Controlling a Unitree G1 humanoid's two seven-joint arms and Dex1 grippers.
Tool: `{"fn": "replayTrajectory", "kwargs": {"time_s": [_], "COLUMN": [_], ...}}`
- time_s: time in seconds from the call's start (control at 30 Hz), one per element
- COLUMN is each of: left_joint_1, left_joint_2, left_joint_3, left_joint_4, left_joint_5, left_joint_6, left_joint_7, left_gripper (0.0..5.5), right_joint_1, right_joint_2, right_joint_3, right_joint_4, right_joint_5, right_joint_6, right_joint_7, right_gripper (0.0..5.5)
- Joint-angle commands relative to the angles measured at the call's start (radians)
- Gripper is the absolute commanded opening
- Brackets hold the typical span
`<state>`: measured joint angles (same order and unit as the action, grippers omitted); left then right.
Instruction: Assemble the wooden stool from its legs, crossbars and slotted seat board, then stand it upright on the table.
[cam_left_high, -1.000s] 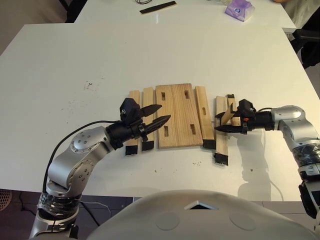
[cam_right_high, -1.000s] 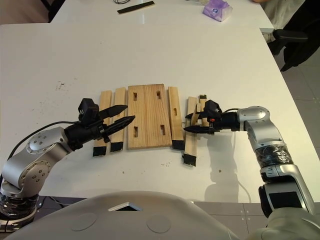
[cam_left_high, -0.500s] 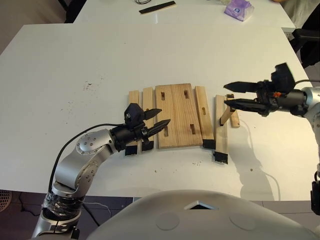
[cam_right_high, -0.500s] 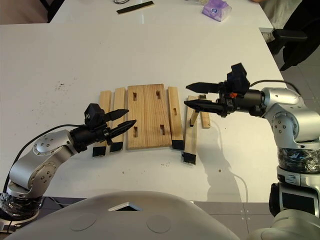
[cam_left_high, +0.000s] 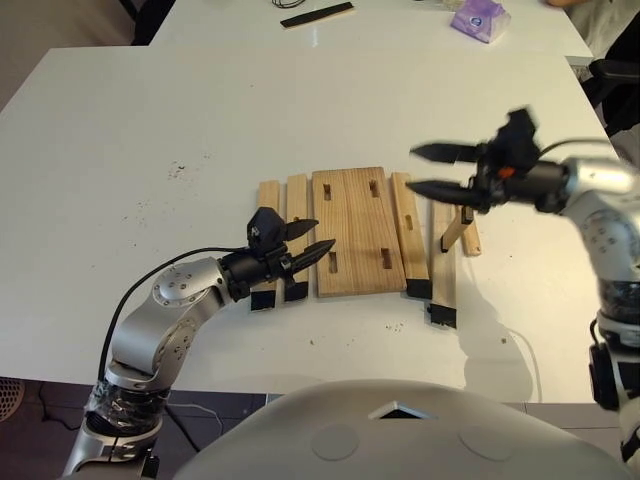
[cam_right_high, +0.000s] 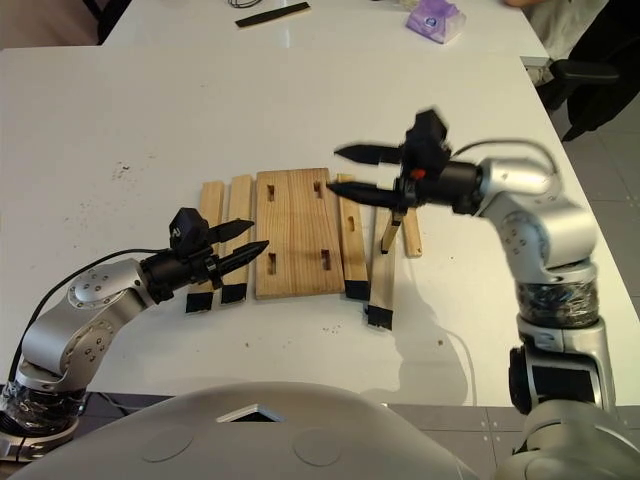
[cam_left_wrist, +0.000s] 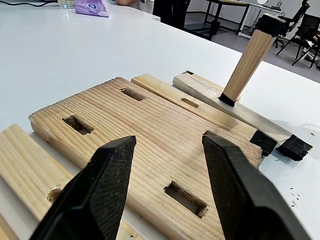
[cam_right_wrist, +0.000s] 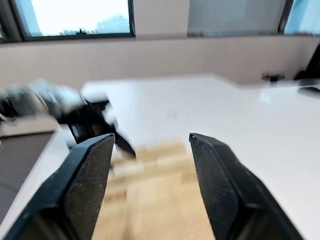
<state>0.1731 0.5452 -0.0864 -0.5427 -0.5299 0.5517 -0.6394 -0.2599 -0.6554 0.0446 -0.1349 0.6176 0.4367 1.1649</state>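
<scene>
Currently we keep both pincers spread and empty. The left gripper (cam_left_high: 322, 233) hovers low at the near-left corner of the seat board (cam_left_high: 355, 232), jaws apart, probably lined up for an edge grasp. The right gripper (cam_left_high: 413, 169) is raised above the far-right parts, also wide open.

The board lies flat on the white table (cam_left_high: 150, 120) with its four rectangular slots facing up, so the joints stay reachable. Two legs (cam_left_high: 296, 235) lie parallel on its left and a slotted crossbar (cam_left_high: 404, 230) on its right. A short bar (cam_left_high: 455, 230) stands upright in a long strip (cam_left_high: 441, 265).

All parts are pale, grain-ribbed wood, and several have black-capped ends.
</scene>
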Motion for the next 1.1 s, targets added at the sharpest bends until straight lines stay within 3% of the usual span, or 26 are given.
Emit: {"fn": "replayTrajectory", "kwargs": {"time_s": [0.03, 0.23, 0.4, 0.57, 0.77, 1.1], "left_joint_1": [-0.02, 0.003, 0.032, 0.058, 0.067, 0.102], "left_joint_2": [0.011, -0.005, -0.03, -0.047, -0.053, -0.057], "left_joint_3": [-0.013, 0.007, 0.01, 0.018, 0.014, 0.009], "left_joint_4": [0.017, 0.002, 0.011, 0.031, 0.033, 0.021], "left_joint_5": [0.011, 0.003, 0.014, 0.03, 0.034, 0.044], "left_joint_6": [0.001, 0.004, -0.013, -0.035, -0.048, -0.062], "left_joint_7": [-0.022, -0.012, 0.008, 0.024, 0.027, 0.038], "left_gripper": [2.48, 2.48, 2.48, 2.48, 2.48, 2.48], "right_joint_1": [0.081, -0.029, -0.006, 0.219, 0.436, 0.383], "right_joint_2": [0.016, 0.01, -0.085, -0.239, -0.331, -0.327], "right_joint_3": [0.058, -0.117, -0.24, -0.09, 0.076, 0.161], "right_joint_4": [0.101, -0.05, -0.287, -0.36, -0.306, -0.041], "right_joint_5": [-0.109, 0.138, 0.474, 0.265, -0.02, -0.267], "right_joint_6": [-0.076, 0.073, 0.304, 0.224, 0.005, -0.256], "right_joint_7": [-0.002, -0.078, -0.076, 0.139, 0.287, 0.346], "right_gripper": [2.77, 2.77, 2.77, 2.77, 2.77, 2.77]}}
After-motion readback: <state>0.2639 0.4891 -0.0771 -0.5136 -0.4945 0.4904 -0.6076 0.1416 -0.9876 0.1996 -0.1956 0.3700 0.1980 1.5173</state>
